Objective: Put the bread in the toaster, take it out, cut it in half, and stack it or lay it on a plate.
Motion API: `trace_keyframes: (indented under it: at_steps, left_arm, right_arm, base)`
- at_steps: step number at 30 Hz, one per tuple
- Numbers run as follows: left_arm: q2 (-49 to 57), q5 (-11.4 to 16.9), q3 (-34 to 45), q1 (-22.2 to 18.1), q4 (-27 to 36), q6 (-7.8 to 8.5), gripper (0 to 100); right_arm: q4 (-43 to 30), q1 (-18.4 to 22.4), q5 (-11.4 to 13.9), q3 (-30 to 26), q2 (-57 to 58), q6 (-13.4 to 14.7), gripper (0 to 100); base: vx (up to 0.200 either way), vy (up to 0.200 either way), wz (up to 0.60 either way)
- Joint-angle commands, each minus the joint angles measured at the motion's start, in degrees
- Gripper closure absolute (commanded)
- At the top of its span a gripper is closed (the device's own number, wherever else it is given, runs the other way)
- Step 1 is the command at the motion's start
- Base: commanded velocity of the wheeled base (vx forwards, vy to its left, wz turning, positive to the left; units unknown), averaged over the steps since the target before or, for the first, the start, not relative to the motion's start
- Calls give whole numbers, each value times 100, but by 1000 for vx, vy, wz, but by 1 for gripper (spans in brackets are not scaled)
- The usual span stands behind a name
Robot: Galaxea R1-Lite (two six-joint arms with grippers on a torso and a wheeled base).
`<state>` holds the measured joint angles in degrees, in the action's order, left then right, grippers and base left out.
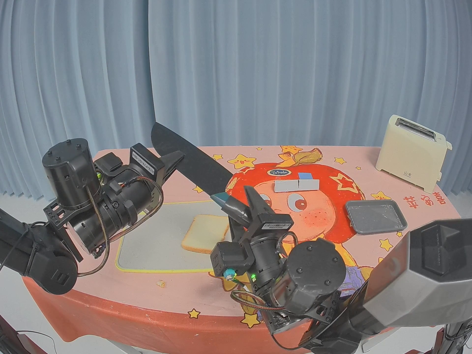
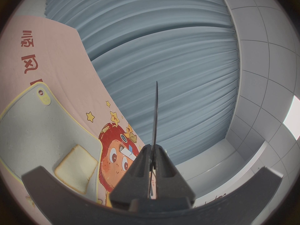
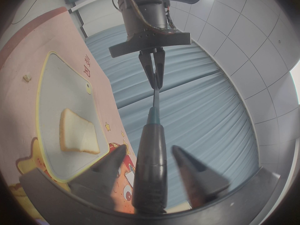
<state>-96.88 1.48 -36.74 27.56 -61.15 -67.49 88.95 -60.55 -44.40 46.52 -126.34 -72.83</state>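
Note:
A slice of bread [image 1: 205, 233] lies flat on the grey cutting board [image 1: 147, 251], near the board's right edge. Above the board, my left gripper [image 1: 172, 162] is shut on the black blade of a knife [image 1: 196, 163], which slants down to the right. The knife's dark handle [image 3: 150, 169] lies between the spread fingers [image 3: 104, 167] of my right gripper [image 3: 149, 147], which is open. In the left wrist view the left gripper [image 2: 153, 164] pinches the blade [image 2: 155, 116] edge-on, with the bread [image 2: 76, 168] below. The cream toaster [image 1: 412, 152] stands at the far right.
A grey rectangular plate [image 1: 376, 216] sits on the right side of the table, in front of the toaster. Small grey and blue blocks [image 1: 296, 185] lie mid-table. A crumb [image 1: 161, 284] rests near the front edge. Curtains hang behind the table.

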Motion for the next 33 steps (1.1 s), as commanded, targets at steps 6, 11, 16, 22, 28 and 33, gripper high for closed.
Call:
trace_keyframes:
  at_steps: [6, 11, 16, 22, 28, 33]
  left_arm:
    - [11, 19, 44, 30, 6, -10, 100]
    - [11, 19, 71, 127, -2, -10, 100]
    - [99, 11, 27, 91, -20, -28, 0]
    - [459, 116, 176, 258, -143, -10, 0]
    - [556, 143, 273, 285, -99, 60, 0]
    - [600, 274, 457, 364, -161, 306, 0]
  right_arm:
    - [61, 70, 36, 59, -22, -12, 100]
    - [69, 70, 28, 50, -4, -12, 100]
    - [69, 79, 36, 50, 66, 5, 100]
    - [69, 228, 406, -29, 259, 111, 100]
    - [17, 369, 379, -64, 585, 366, 100]
    - [-432, 755, 388, -196, 1068, 524, 100]
  base:
    - [0, 0, 0]
    - [0, 0, 0]
    - [0, 0, 0]
    - [0, 0, 0]
    - [0, 0, 0]
    - [0, 0, 0]
